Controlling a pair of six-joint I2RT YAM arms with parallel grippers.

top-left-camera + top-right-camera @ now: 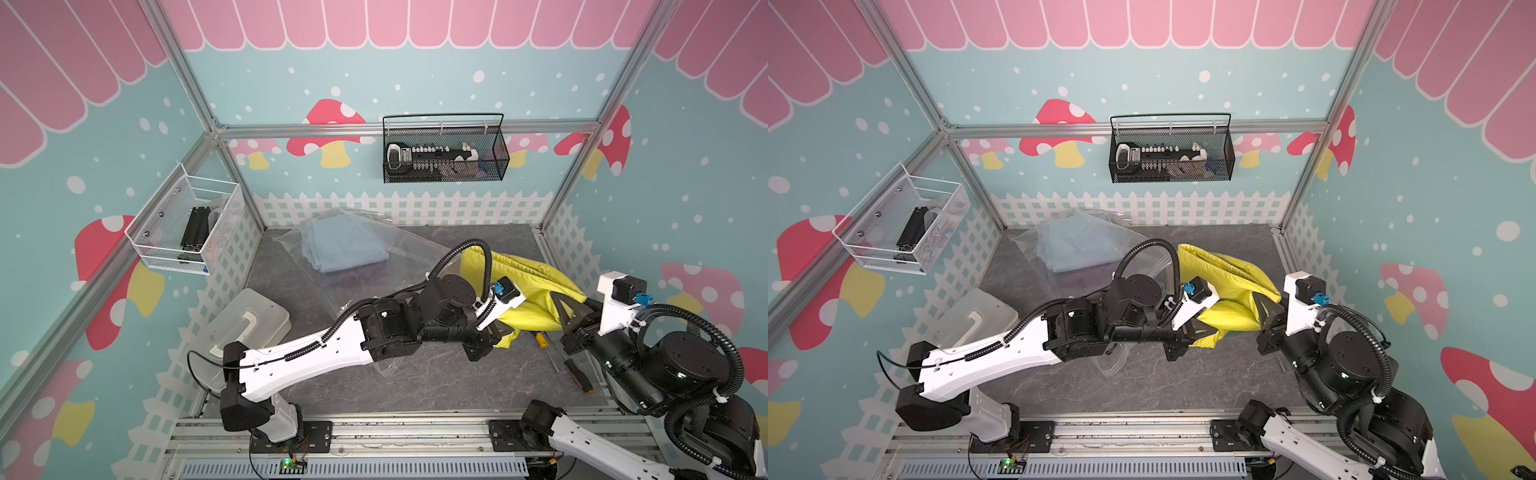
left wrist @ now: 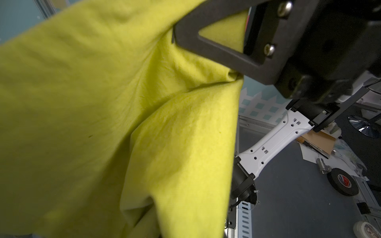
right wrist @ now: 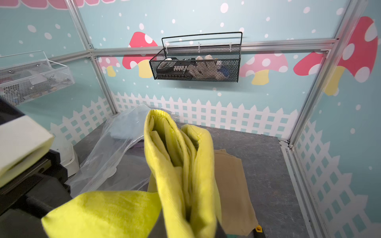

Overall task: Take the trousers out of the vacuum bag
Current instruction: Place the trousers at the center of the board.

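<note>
Covering tan trousers (image 3: 233, 181) partly, yellow trousers (image 3: 156, 148), right fingers (image 2: 216, 51) tips buried

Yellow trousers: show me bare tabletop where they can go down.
Bare: the front strip between the left arm and rail; the back right corner by the fence. Crowded: vacuum bag at back left, screwdrivers front right.
</note>
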